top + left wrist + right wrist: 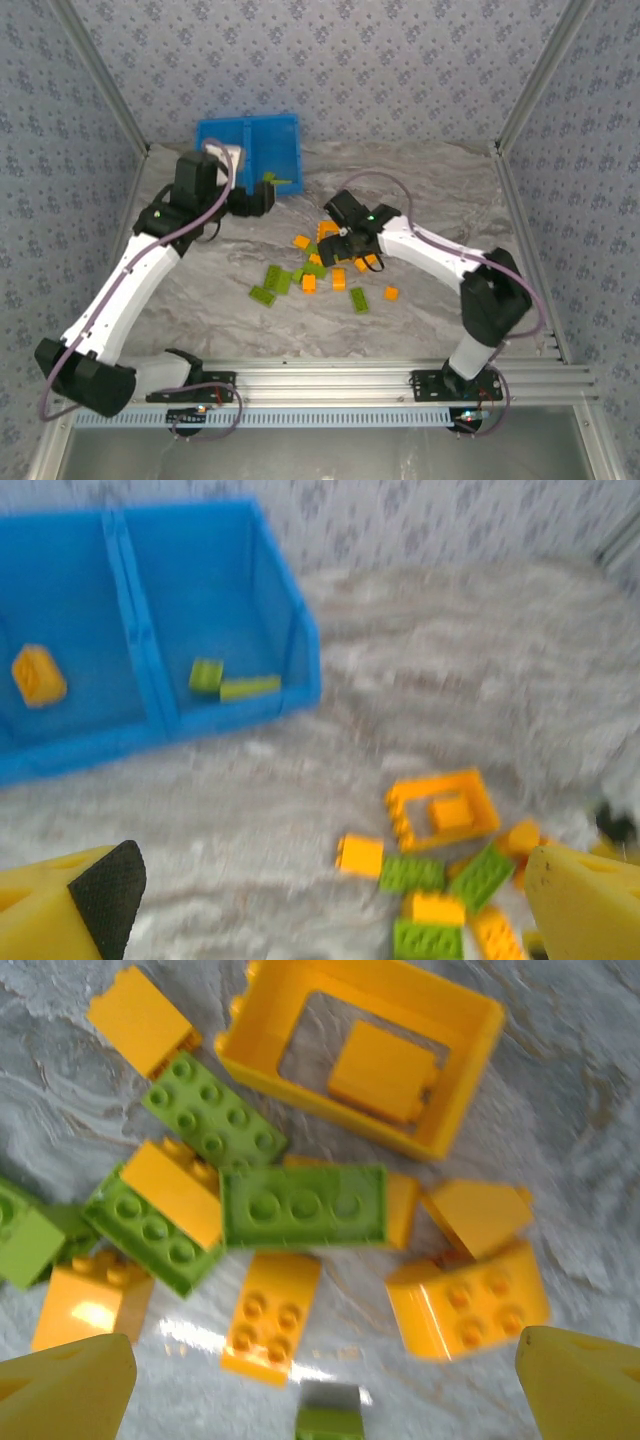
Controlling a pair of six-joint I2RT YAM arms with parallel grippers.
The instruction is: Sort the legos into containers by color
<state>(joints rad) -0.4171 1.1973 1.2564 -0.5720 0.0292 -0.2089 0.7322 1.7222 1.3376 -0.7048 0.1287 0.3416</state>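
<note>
Both claws stand wide and empty: the left gripper (262,198) near the blue bin (222,132) that keeps green bricks (232,683) apart from an orange brick (38,674), the right gripper (325,1385) over the mixed pile (300,1205), probably to choose one.

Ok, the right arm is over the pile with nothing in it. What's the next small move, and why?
Probably lower the right gripper straight onto the flat orange brick lying below its open jaws, then close. The brick's sides look free, and the left compartment of the bin already holds an orange piece.
</note>
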